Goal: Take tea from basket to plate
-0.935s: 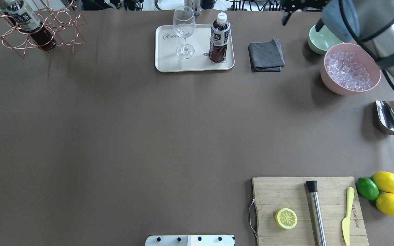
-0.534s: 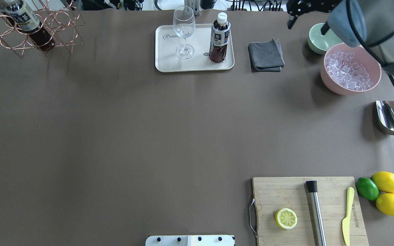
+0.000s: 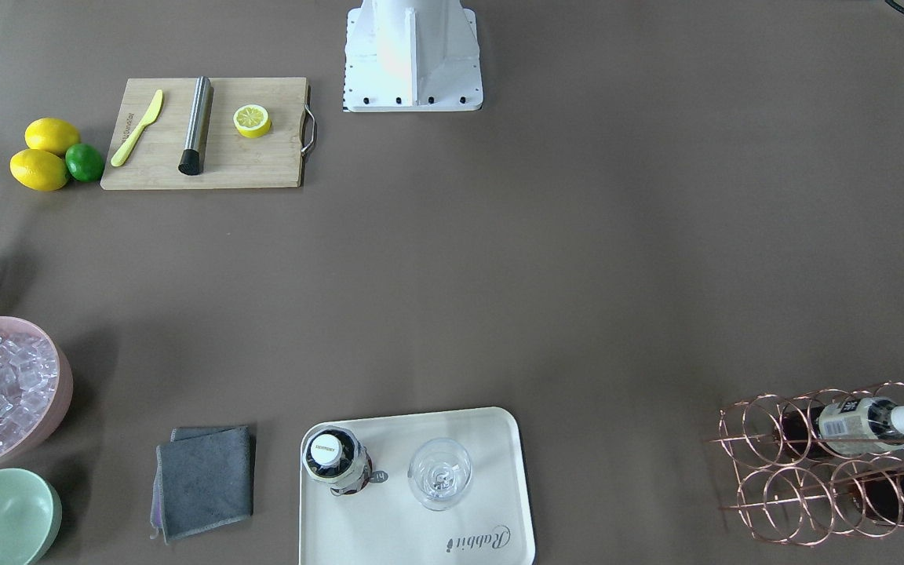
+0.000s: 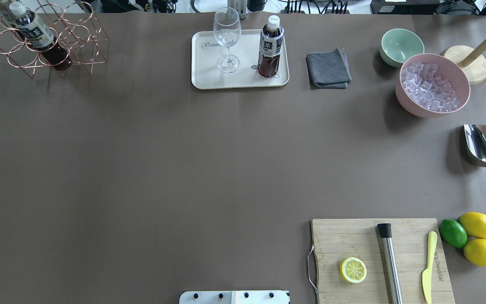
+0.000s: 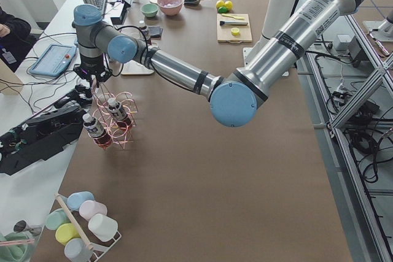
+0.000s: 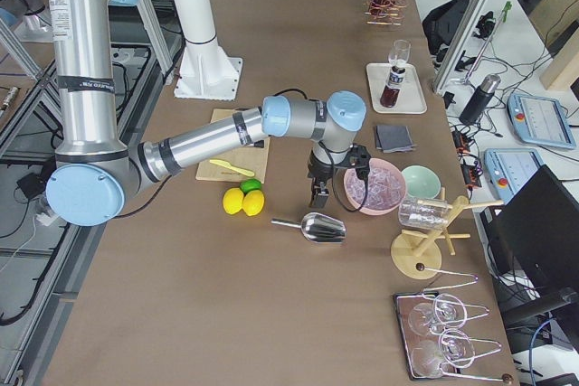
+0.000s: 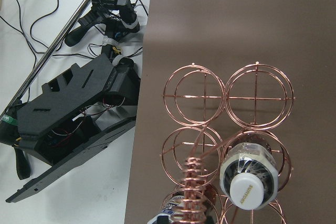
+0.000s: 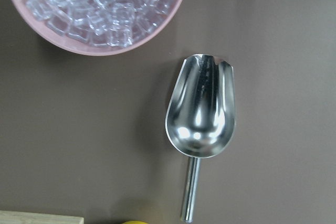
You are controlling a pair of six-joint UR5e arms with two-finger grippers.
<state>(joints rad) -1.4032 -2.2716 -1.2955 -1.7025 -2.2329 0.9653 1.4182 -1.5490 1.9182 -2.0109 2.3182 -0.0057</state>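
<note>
Left gripper [image 5: 93, 87], grip unclear, hangs above the basket [image 5: 126, 128], far from tea [image 4: 271, 46] standing on plate [image 4: 209, 72].

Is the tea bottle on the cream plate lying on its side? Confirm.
No, the tea bottle stands upright on the plate, white cap up, beside the wine glass.

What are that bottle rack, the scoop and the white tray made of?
Rack: thin metal wire bent into rings, with a shiny copper-coloured finish.
Scoop: looks like polished steel, since it gives mirror-like reflections.
Tray: smooth matte cream with a printed script, perhaps plastic or melamine; the look leaves it open.
</note>
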